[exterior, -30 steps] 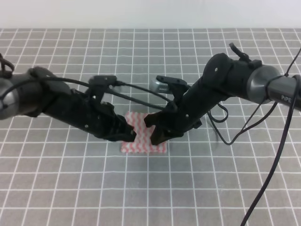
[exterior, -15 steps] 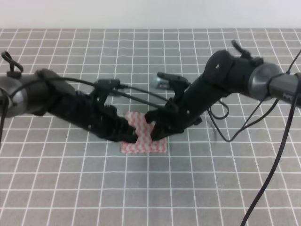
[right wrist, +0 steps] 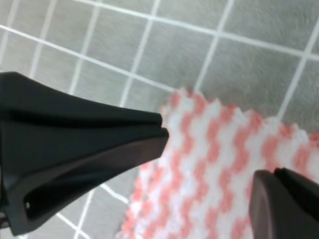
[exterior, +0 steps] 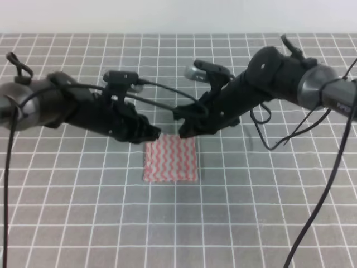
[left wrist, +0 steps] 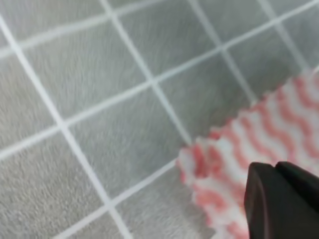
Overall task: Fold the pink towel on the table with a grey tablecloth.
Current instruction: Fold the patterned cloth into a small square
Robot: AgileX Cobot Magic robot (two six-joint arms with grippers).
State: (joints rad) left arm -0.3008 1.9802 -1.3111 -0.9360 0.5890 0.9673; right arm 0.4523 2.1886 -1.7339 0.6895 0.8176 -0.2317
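Two black robot arms reach inward over one table (exterior: 67, 223) covered in grey cloth with a white grid; one pink towel (exterior: 170, 159) lies flat near the middle, a small neat rectangle with pink-and-white zigzag stripes. On the left, the left gripper (exterior: 152, 134) hovers just above the towel's far left corner; only one dark finger (left wrist: 284, 201) shows in its wrist view, over the scalloped edge, so whether its fingers are apart or together cannot be told. On the right, the right gripper (exterior: 183, 129) hangs near the towel's far right corner; its two fingers (right wrist: 79, 164) stand wide apart with the striped cloth visible between them, gripping nothing.
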